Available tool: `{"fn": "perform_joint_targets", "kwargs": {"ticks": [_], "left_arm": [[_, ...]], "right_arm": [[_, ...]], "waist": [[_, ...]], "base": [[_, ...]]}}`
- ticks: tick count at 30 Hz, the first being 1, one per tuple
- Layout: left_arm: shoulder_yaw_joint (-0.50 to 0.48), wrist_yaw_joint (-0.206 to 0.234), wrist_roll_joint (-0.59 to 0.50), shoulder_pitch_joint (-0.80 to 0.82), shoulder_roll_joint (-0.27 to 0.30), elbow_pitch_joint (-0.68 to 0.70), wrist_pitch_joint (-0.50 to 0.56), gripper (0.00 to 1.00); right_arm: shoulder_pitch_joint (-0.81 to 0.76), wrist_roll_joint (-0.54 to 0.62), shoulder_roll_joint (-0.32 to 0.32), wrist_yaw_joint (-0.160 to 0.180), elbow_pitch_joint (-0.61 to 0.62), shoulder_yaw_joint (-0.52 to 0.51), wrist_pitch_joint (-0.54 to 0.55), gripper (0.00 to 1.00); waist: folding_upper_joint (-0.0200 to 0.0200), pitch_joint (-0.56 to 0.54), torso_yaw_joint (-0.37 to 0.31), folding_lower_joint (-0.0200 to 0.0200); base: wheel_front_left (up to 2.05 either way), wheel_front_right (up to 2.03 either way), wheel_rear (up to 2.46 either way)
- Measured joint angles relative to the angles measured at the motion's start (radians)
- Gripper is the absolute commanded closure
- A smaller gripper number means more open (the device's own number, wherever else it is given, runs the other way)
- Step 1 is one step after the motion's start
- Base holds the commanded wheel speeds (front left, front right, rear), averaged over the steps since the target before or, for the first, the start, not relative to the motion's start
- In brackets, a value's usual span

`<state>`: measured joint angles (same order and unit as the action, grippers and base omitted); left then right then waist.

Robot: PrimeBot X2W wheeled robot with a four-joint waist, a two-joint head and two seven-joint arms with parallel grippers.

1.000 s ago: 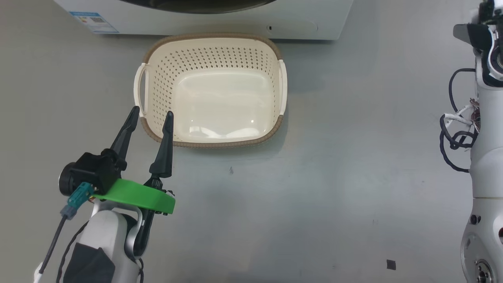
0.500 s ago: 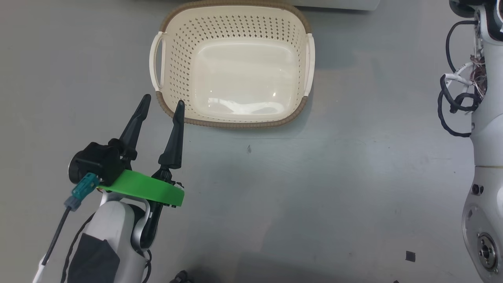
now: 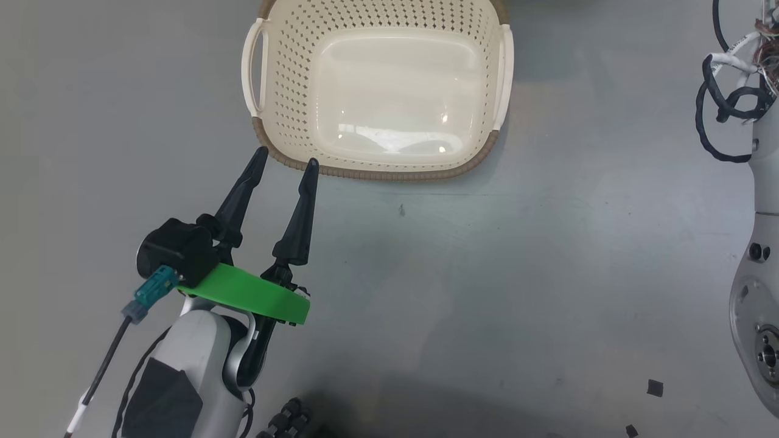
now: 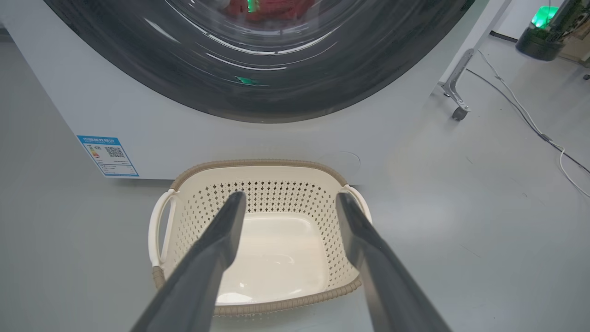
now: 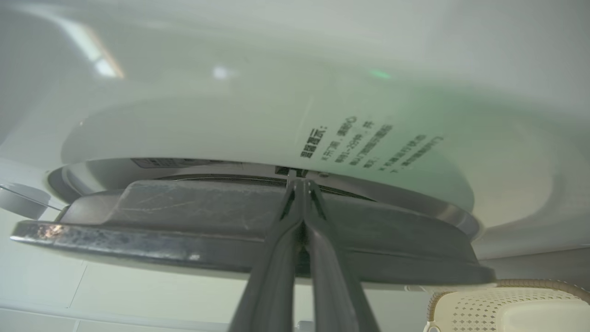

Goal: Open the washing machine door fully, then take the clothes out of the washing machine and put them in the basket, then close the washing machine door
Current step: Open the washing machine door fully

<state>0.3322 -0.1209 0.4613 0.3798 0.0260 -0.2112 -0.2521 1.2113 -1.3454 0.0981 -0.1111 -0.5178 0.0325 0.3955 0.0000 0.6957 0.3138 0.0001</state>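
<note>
White washing machine (image 4: 286, 138) is standing just behind the basket (image 4: 258, 167) on the floor, its door (image 4: 258, 92) above it. Red clothes (image 4: 276, 7) are showing through the glass. We are holding our left gripper (image 3: 286, 157) wide, tips at the basket's near rim. Our right gripper (image 5: 302, 182), fingers pressed together, is pointing at the door's edge.

Basket (image 3: 286, 73) glossy perforated plastic; door rim (image 4: 138, 69) glossy
</note>
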Motion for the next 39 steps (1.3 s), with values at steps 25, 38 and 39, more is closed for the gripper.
{"fn": "perform_joint_targets", "kwargs": {"ticks": [25,38,39], "left_arm": [[-0.008,0.028,0.016,0.034,-0.002,0.036,0.0,0.0],[-0.04,0.045,0.019,0.038,-0.002,0.058,0.0,0.0],[-0.04,0.045,0.019,0.039,-0.002,0.058,0.0,0.0]], "right_arm": [[0.045,-0.068,0.034,-0.001,-0.077,0.026,0.148,1.0],[-0.013,-0.126,0.021,-0.002,-0.074,0.062,0.283,1.0],[-0.016,-0.129,0.02,-0.002,-0.073,0.064,0.291,1.0]], "waist": [[0.0,0.046,0.031,-0.0001],[0.0,0.037,0.018,-0.0001],[0.0,0.035,0.017,-0.0001]], "base": [[0.0,0.0,0.0],[0.0,0.0,0.0],[0.0,0.0,0.0]]}}
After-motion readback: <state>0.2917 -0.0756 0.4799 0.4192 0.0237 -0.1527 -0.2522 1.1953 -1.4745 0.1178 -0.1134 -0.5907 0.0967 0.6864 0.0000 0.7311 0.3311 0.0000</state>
